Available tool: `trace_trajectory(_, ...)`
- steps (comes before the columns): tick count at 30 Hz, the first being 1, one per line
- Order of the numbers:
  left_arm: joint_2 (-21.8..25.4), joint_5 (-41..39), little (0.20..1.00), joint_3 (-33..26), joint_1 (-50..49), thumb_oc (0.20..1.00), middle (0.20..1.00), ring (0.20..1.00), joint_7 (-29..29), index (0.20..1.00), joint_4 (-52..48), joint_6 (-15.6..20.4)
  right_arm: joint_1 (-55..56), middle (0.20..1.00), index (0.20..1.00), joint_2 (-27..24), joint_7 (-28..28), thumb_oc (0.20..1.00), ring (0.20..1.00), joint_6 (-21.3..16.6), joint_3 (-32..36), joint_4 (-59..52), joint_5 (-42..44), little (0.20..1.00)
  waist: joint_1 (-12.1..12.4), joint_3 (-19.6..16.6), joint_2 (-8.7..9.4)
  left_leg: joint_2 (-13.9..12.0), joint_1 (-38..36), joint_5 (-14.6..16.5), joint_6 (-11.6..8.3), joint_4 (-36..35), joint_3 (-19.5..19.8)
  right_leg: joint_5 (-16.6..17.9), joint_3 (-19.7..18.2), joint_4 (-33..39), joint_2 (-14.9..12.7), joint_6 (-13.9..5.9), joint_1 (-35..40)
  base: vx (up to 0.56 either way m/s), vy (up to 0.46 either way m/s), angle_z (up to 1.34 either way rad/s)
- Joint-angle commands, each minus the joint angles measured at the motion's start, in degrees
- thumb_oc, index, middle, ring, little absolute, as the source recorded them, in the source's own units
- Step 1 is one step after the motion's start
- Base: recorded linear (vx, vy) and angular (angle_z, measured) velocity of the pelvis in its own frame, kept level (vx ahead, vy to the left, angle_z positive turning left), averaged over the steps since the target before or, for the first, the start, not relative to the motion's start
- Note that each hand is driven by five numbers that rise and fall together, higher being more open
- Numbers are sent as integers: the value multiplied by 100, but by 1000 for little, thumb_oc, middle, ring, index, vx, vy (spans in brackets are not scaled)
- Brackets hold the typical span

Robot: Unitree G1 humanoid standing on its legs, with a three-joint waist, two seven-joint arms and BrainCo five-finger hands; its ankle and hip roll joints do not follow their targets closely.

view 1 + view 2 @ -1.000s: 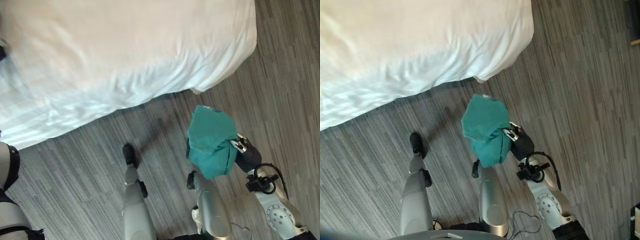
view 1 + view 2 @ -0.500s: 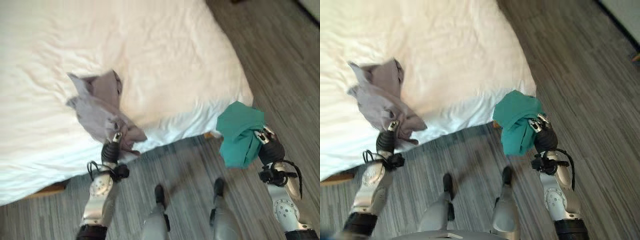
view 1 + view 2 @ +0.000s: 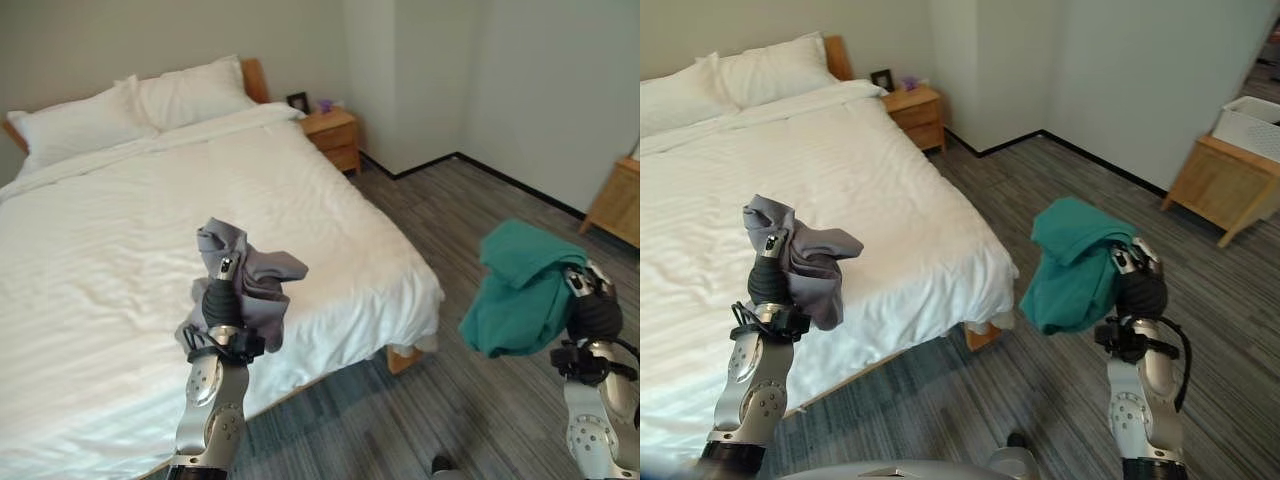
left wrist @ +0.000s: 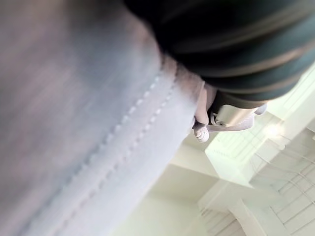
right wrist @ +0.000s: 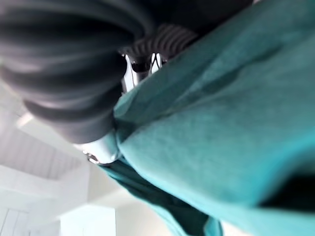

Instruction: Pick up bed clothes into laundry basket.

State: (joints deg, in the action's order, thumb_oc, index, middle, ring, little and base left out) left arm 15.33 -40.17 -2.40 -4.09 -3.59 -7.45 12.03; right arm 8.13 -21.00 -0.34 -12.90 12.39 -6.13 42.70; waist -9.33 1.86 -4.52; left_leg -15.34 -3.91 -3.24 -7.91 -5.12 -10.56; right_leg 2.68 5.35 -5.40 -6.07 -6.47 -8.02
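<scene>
The left hand (image 3: pixel 221 296) is raised over the near edge of the bed (image 3: pixel 120 230), its fingers curled into a grey garment (image 3: pixel 250 285) that bunches over the hand and hangs down beside the wrist; in the left wrist view the grey cloth (image 4: pixel 74 123) drapes close over the hand. The bed has white sheets, with two white pillows (image 3: pixel 130 105) at its head and a wooden nightstand (image 3: pixel 333 135) just beside the far corner. Across the grey plank floor (image 3: pixel 1060 190), well apart from the bed, the right hand (image 3: pixel 1137 285) is held up with its fingers closed on a teal garment (image 3: pixel 1075 262), which spills over the hand and hangs towards the bed side. Far right, a white laundry basket (image 3: pixel 1252 122) sits on a low wooden surface (image 3: pixel 1220 185) against the wall, well away from both garments
</scene>
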Motion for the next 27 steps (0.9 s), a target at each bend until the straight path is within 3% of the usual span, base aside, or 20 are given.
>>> trace_trajectory(1,229,-8,200,-648,180,200,200,200,-95,200,-204,642,-654,200,200,-104,32,200,200,-708,119,-342,206,200,213,370,616,541,323,-152,140,1287,1549,-553,-1041,-267,147,158,355,54,-298,-290)
trace_trajectory(2,185,93,200,-1084,-13,200,200,200,-256,200,-318,780,-759,200,200,-78,113,200,200,-681,75,-286,309,200,441,416,716,1490,262,708,386,1779,2599,-291,-1941,-130,458,105,236,88,-223,-329)
trace_trajectory(4,189,94,200,-1086,-10,200,200,200,-255,200,-319,781,-763,200,200,-74,113,200,200,-680,76,-286,309,200,458,407,732,1506,291,685,387,1788,2580,-258,-1966,-112,444,94,214,44,-28,-300)
trace_trajectory(5,250,165,200,-1196,-40,200,200,200,-271,200,-387,848,-781,200,200,-107,150,200,200,-634,86,-220,298,200,484,400,724,1874,297,956,536,1805,3056,-123,-2361,-101,585,31,110,14,76,-234)
trace_trajectory(6,300,186,200,-1237,-37,200,200,200,-254,200,-478,878,-769,200,200,-99,146,200,200,-622,140,-208,310,200,439,392,708,1942,279,1032,571,1719,3118,-67,-2520,-57,633,-27,71,14,124,-196)
trace_trajectory(7,309,208,200,-1254,-94,200,200,200,-205,200,-541,888,-699,200,200,-48,171,200,200,-596,201,-202,334,200,385,378,721,1984,248,1209,666,1623,3112,0,-2667,-19,632,-69,29,-82,270,-114)
trace_trajectory(8,351,282,200,-1241,-133,200,200,200,-155,200,-639,866,-520,200,200,108,142,200,200,-585,289,-186,330,200,224,348,682,2008,156,1209,770,1217,3044,157,-2895,79,628,-197,-90,-64,218,-101)
trace_trajectory(9,355,284,200,-1239,-143,200,200,200,-157,200,-645,862,-503,200,200,119,138,200,200,-579,289,-202,325,200,258,330,691,1997,125,1169,776,1137,3012,172,-2930,97,629,-203,-95,-98,264,-130)
trace_trajectory(10,378,291,200,-1213,-123,200,200,200,-129,200,-673,868,-379,200,200,246,128,200,200,-566,345,-224,328,200,141,347,659,1970,75,1143,837,957,2911,273,-3004,158,619,-304,-158,-163,211,-85)
trace_trajectory(11,499,387,200,-1247,-146,200,200,200,-116,200,-742,895,-308,200,200,421,169,200,200,-499,274,-272,287,200,112,410,746,2024,88,1045,917,745,2561,673,-3096,355,538,-510,-377,-471,259,-75)
trace_trajectory(12,648,557,200,-1396,-267,200,200,200,-329,200,-719,943,-401,200,200,469,181,200,200,-389,-144,-244,145,200,424,720,751,1965,222,1052,975,851,1862,749,-1677,308,261,-483,-750,-537,191,-68)
trace_trajectory(13,637,592,200,-1454,-317,200,200,200,-366,200,-667,907,-415,200,200,485,188,200,200,-340,-226,-214,151,200,498,763,685,1876,306,998,976,903,1687,463,-1037,70,79,-305,-703,-505,111,-358)
trace_trajectory(15,457,551,200,-1572,-492,200,200,200,-401,200,-595,839,-404,200,200,567,235,200,200,-248,-434,-144,127,200,681,737,569,1631,369,779,1013,780,1051,-75,-1,-804,-302,-65,-290,-378,106,-360)
trace_trajectory(17,417,555,200,-1656,-554,200,200,200,-415,200,-632,792,-460,200,200,601,207,200,200,-213,-505,-154,-4,200,853,618,523,1563,393,723,1027,757,762,-235,420,-1079,-569,-21,83,-272,14,-78)
trace_trajectory(18,483,789,200,-1663,-694,200,200,200,-409,200,-736,718,-580,200,200,552,105,200,200,-172,-665,-93,-257,200,1083,425,600,1558,448,755,1004,785,511,-233,744,-671,-816,-138,618,-164,-57,-101)
trace_trajectory(19,483,791,200,-1665,-694,200,200,200,-411,200,-740,716,-581,200,200,554,103,200,200,-172,-666,-94,-259,200,1084,420,599,1556,462,730,1006,780,508,-193,747,-630,-809,-134,620,-152,-133,-111)
trace_trajectory(22,336,653,200,-1663,-716,200,200,200,-383,200,-709,681,-452,200,200,397,149,200,200,-49,-691,-289,-287,200,1158,278,791,1467,524,650,826,759,417,-347,599,530,-349,-102,1002,-13,-227,-35)
trace_trajectory(27,365,831,200,-1429,-680,200,200,200,-217,200,-734,508,-122,200,200,301,69,200,200,19,-445,-193,-723,200,1060,312,777,1406,448,618,757,783,527,-391,598,622,-218,-3,1186,-11,-96,20)
